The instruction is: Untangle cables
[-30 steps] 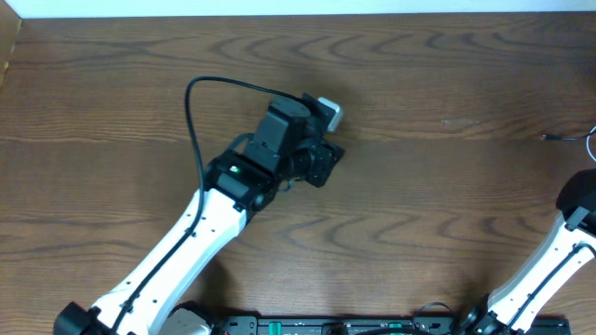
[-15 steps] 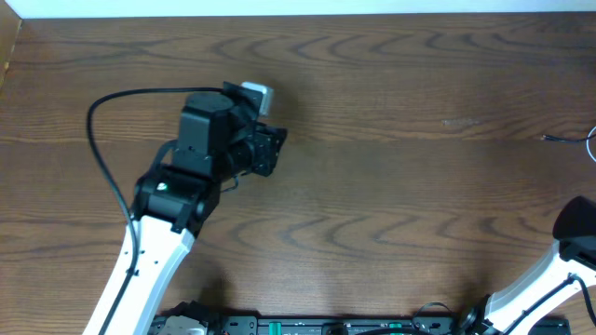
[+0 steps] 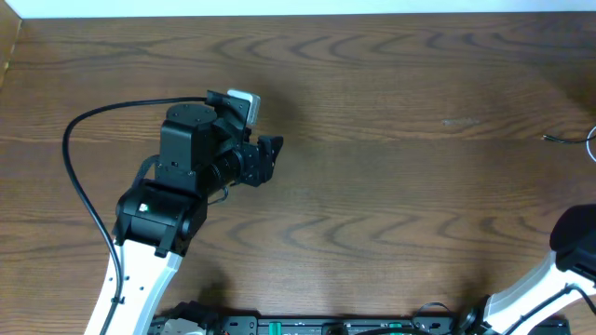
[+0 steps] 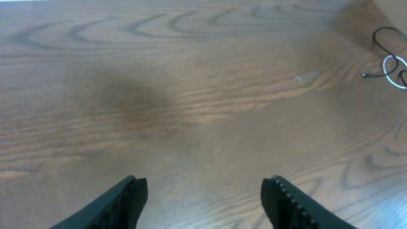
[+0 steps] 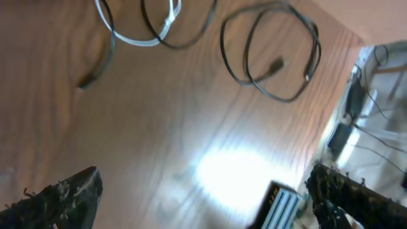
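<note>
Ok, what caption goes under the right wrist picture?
Open right gripper over a brown wooden table, facing a looped thin black cable and a thin white cable.

Right gripper [image 5: 200, 191] hangs over the wooden table [image 5: 159, 127], fingers [image 5: 63, 197] spread wide, nothing between them. Up top, the white cable [image 5: 137, 39] curves in and a dark strand crosses it. To the right, the black cable [image 5: 280, 98] lies in a loose double loop, plug inside. Bright glare [image 5: 235, 172] below.
</note>
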`<action>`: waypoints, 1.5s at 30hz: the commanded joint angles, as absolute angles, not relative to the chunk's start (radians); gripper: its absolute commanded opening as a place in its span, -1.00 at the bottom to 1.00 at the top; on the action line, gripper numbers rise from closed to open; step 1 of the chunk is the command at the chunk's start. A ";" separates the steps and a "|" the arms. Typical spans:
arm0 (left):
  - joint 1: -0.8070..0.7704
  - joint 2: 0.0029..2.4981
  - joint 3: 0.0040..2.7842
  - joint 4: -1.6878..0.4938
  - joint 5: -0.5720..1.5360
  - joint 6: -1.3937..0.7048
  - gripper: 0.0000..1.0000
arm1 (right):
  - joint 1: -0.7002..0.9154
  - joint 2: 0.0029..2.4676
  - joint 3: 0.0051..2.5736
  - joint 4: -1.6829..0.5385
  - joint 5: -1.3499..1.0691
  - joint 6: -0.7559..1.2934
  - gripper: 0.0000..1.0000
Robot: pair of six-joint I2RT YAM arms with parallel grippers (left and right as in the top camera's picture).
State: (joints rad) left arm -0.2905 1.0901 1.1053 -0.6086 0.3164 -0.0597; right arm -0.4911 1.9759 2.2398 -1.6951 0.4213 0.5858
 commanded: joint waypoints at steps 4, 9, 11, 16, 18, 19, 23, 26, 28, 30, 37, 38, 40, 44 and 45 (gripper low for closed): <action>-0.286 1.082 1.100 -0.614 0.321 -0.053 0.58 | -0.489 1.899 2.178 -1.698 0.431 0.632 0.99; -0.286 1.082 1.100 -0.641 0.322 -0.053 0.80 | -0.489 1.880 2.178 -1.699 0.427 0.631 0.99; -0.286 1.082 1.100 -0.648 0.321 -0.052 0.91 | -0.489 1.872 2.170 -1.699 0.424 0.631 0.99; -0.286 1.082 1.100 -0.650 0.321 -0.053 0.95 | -0.456 1.820 2.127 -1.698 0.447 0.644 0.99; -0.286 1.082 1.100 -0.651 0.321 -0.053 0.95 | -0.439 1.798 2.110 -1.697 0.476 0.659 0.99; -0.286 1.082 1.100 -0.651 0.321 -0.053 0.95 | -0.435 1.788 2.101 -1.695 0.488 0.664 0.98; -0.286 1.082 1.100 -0.657 0.321 -0.053 0.96 | -0.424 1.763 2.072 -1.694 0.506 0.681 0.99; -0.286 1.082 1.100 -0.665 0.321 -0.052 0.96 | -0.403 1.747 2.064 -1.698 0.506 0.685 0.98; -0.286 1.082 1.100 -0.673 0.321 -0.052 0.96 | -0.391 1.733 2.058 -1.698 0.506 0.689 0.99; -0.286 1.082 1.100 -0.678 0.321 -0.052 0.96 | -0.381 1.711 2.046 -1.696 0.508 0.696 0.98; -0.286 1.078 1.100 -0.677 0.321 -0.037 0.96 | -0.358 1.589 1.930 -1.646 0.538 0.713 0.99; -0.286 1.071 1.100 -0.677 0.321 -0.037 0.96 | -0.353 1.546 1.868 -1.613 0.546 0.711 0.98; -0.286 1.058 1.100 -0.677 0.296 -0.038 0.96 | -0.352 1.497 1.794 -1.575 0.548 0.709 0.98; -0.286 1.005 1.100 -0.688 0.210 -0.037 0.96 | -0.352 1.391 1.625 -1.476 0.540 0.697 0.99; -0.286 0.996 1.100 -0.692 0.202 -0.038 0.96 | -0.352 1.374 1.598 -1.457 0.537 0.692 0.99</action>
State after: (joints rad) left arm -0.2905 1.0393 1.1053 -0.6842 0.2623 -0.0505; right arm -0.3603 1.4200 1.6585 -1.4780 0.5171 0.6933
